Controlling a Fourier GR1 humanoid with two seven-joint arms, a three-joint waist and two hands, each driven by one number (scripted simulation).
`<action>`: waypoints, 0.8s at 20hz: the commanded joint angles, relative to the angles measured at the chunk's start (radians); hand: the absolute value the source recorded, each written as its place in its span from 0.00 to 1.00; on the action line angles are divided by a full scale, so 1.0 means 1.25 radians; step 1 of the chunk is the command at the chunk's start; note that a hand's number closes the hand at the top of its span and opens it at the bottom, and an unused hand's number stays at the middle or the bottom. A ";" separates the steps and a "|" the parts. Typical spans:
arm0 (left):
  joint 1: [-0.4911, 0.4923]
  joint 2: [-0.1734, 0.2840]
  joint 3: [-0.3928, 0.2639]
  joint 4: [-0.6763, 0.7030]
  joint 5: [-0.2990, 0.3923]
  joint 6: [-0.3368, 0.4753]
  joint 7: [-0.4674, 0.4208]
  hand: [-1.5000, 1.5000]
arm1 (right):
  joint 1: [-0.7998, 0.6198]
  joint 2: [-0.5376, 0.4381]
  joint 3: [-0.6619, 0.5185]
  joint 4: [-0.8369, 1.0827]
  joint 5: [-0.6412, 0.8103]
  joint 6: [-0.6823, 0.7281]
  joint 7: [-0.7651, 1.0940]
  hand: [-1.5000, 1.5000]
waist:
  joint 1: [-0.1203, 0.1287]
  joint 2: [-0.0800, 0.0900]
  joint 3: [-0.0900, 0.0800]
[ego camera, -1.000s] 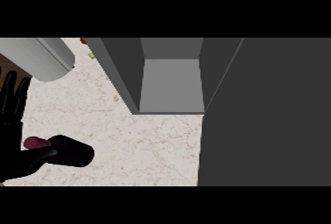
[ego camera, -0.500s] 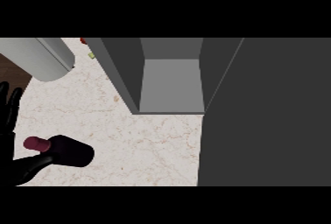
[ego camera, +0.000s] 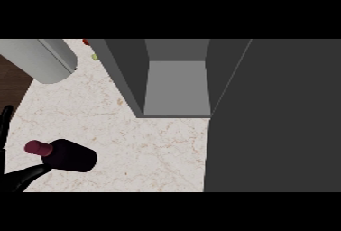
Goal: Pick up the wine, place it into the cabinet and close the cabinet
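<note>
1. Wine bottle (ego camera: 70, 155) is sitting on the marble counter (ego camera: 153, 149) at lower left, maroon cap pointing left; long axis cannot be judged from this steep view.
2. Left hand (ego camera: 16, 178) is reaching in from the lower-left corner, a finger touching the bottle's lower side; cannot tell whether it is grasping.
3. Right hand is not showing; left is nearer.
4. Open cabinet (ego camera: 174, 88) is lying up-right of the bottle, its door (ego camera: 279, 117) standing open.
5. No label or writing is showing.
</note>
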 commanded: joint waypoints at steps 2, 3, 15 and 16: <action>0.073 0.006 0.050 0.069 0.052 -0.099 -0.088 0.00 | 0.065 0.013 0.000 -0.043 -0.018 0.022 -0.018 0.00 | -0.001 0.000 0.000; 0.102 -0.001 0.045 0.016 0.020 -0.077 -0.066 0.00 | 0.034 0.003 -0.024 -0.017 -0.041 0.029 -0.021 0.00 | 0.001 0.000 0.000; 0.031 0.022 0.108 0.244 0.036 -0.140 -0.156 0.00 | -0.026 0.021 -0.014 0.010 -0.028 0.004 0.005 0.00 | -0.001 0.001 0.000; 0.092 -0.001 0.099 0.213 0.034 -0.163 -0.171 0.00 | -0.008 0.011 0.008 -0.029 -0.011 0.007 0.047 0.00 | 0.000 0.000 0.000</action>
